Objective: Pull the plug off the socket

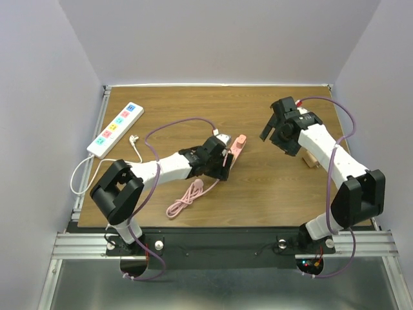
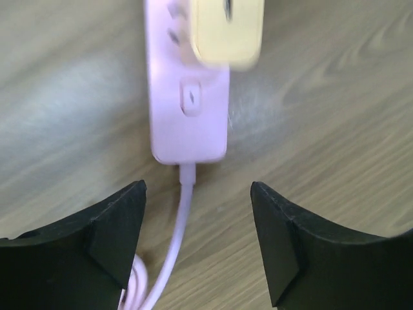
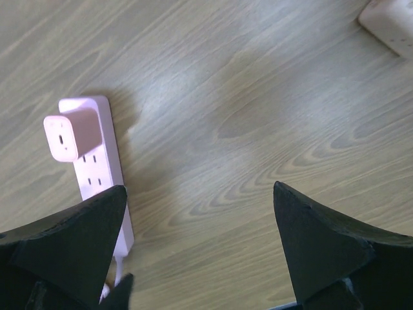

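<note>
Pink cord (image 1: 186,197) coils nearest. Left gripper (image 2: 197,239), jaws spread and empty, straddles the cord just short of the pink socket (image 2: 190,129) mid-table; the plug (image 3: 68,137) sits in its far end. Right gripper (image 3: 200,245) hangs released to the right. White strip (image 1: 116,129) lies far left

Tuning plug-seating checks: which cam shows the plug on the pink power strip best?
Right wrist. The plug is whole and sharp there, seated at the end of the pink power strip away from its cord. In left wrist the plug is blurred and cut off by the top edge. In top external it is only a tiny pink bump.
</note>
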Robot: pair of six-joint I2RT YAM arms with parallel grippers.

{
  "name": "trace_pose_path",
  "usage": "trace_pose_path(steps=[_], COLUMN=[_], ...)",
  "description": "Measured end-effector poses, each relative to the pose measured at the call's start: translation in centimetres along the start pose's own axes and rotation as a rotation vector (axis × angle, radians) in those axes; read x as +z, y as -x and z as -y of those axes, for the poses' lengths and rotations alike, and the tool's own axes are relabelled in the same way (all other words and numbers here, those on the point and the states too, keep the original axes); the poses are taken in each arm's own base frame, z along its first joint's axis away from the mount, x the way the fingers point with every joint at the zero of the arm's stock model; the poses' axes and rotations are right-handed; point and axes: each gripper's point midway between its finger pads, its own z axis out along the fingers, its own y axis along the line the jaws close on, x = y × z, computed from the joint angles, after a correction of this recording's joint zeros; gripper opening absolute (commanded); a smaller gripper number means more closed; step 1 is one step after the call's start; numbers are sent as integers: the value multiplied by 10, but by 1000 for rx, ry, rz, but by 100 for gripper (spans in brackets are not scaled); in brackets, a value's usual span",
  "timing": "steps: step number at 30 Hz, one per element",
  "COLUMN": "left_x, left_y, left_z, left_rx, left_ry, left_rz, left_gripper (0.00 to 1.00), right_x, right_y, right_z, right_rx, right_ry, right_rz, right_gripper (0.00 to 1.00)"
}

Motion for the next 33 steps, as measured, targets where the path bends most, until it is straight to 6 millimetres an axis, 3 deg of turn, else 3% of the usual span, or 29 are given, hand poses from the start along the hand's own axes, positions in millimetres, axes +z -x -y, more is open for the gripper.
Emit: trace_pose_path(steps=[6, 11, 13, 15, 20, 25, 33], left_x=[-24, -28, -18, -6, 5, 5, 13], left_y=[78, 111, 109, 96, 69, 69, 58], left_z=[0, 15, 21, 21, 8, -9, -12], left_rx=[-69, 9, 51, 90, 137, 152, 151], left_ry=[-6, -69, -95, -98, -26, 70, 60], left_rz=[156, 183, 156, 102, 4, 7, 4], left_gripper=[80, 79, 79, 79, 80, 80, 76], right_x=[2, 10, 15, 16, 13, 14, 27], right_y=[-10, -22, -27, -29, -25, -25, -27], right_z=[-10, -16, -18, -19, -25, -30, -54], right_rx=[-50, -88, -101, -107, -110, -110, -115], right_ry=[53, 72, 73, 77, 96, 106, 143], right_rz=[-59, -122, -147, -157, -156, -165, -225], right_gripper=[100, 100, 100, 100, 100, 100, 100])
